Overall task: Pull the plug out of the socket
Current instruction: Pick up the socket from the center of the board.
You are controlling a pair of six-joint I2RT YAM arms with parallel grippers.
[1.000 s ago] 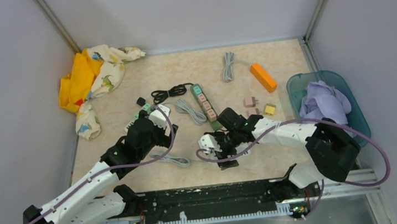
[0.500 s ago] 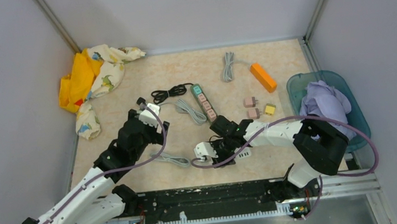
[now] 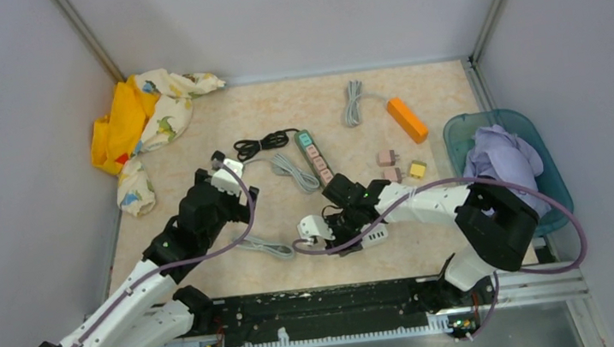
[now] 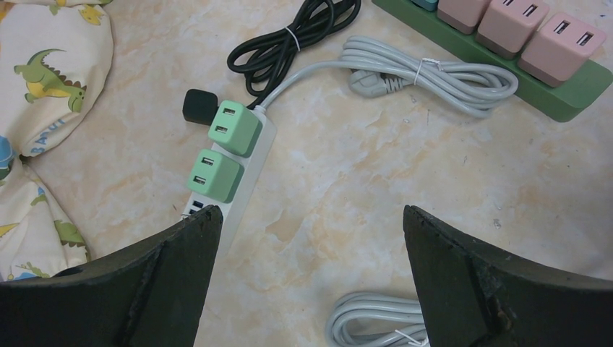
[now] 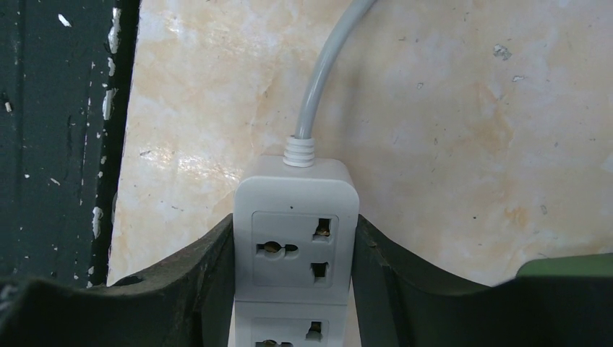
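My left fingers [image 4: 144,289] are wide open, holding nothing, near the green plugs [image 4: 215,176] in the white strip [image 4: 254,157]. My right fingers [image 5: 188,303] squeeze a second strip [image 5: 296,231]. I should pinch one plug's sides squarely.

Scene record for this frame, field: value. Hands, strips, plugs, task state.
left hand: open, holding nothing
plugged strip: white, two green plugs seated, close to the left hand's finger
right hand: closed on bare strip
bare strip: white, visible sockets empty, grey cord
green strip: pink plugs seated
task state: neither green plug pulled yet
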